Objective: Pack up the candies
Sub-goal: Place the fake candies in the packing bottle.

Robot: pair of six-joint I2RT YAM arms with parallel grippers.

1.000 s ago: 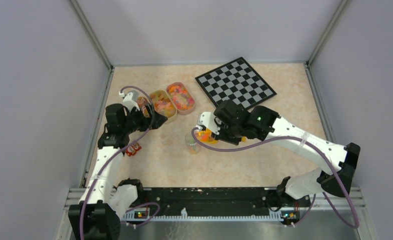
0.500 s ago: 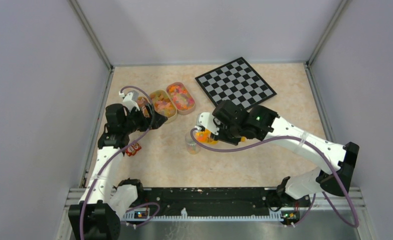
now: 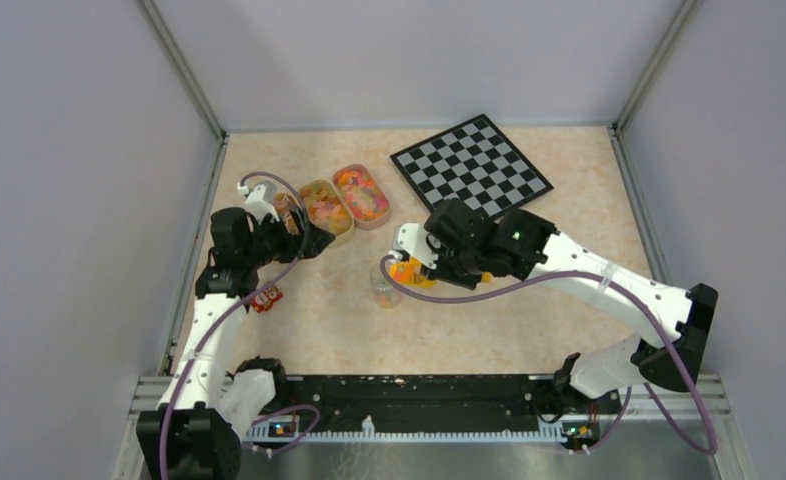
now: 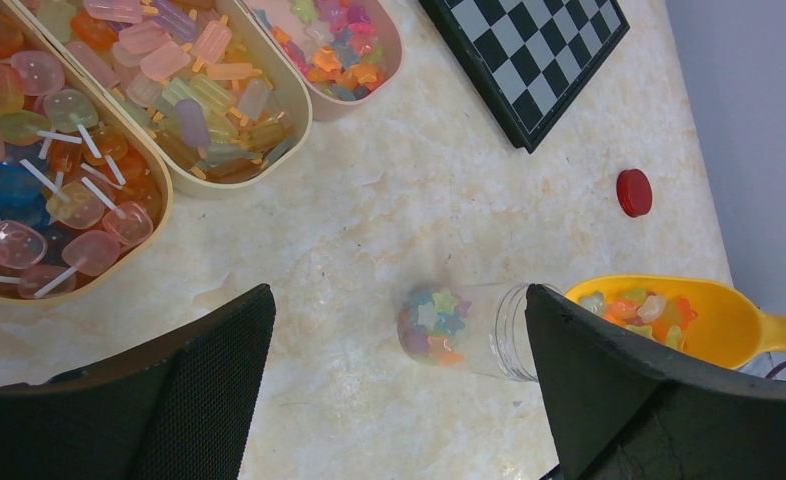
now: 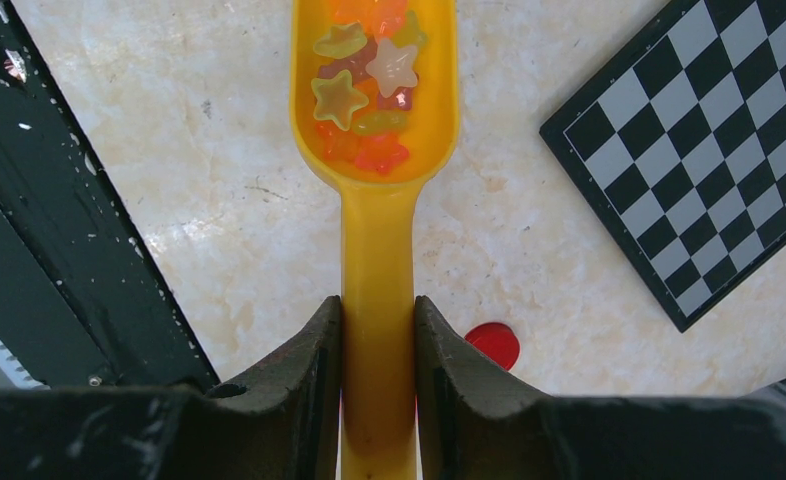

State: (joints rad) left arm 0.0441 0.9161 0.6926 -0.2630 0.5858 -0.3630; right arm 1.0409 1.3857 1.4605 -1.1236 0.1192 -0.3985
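Right fingers (image 5: 309, 370) clamp scoop (image 5: 377, 250) of candies (image 5: 364, 110) just beside jar (image 4: 469, 325) mouth; left fingers (image 4: 199, 390) spread, empty. Risk: off-centre tilt spills candies onto counter (image 4: 369, 230), or bumps jar over.

Yellow-orange plastic scoop (image 5: 377, 250); the tiny star-shaped candies (image 5: 340, 98) in it are orange, yellow, red and pale pink. Small clear jar (image 4: 469, 325) at lower centre shows a blue/green/orange mix. Round red lid (image 4: 634, 192). Black-and-white checked chessboard (image 4: 529, 50), black border. Beige marbled tabletop (image 4: 369, 230). Cream oval trays (image 4: 307, 105).
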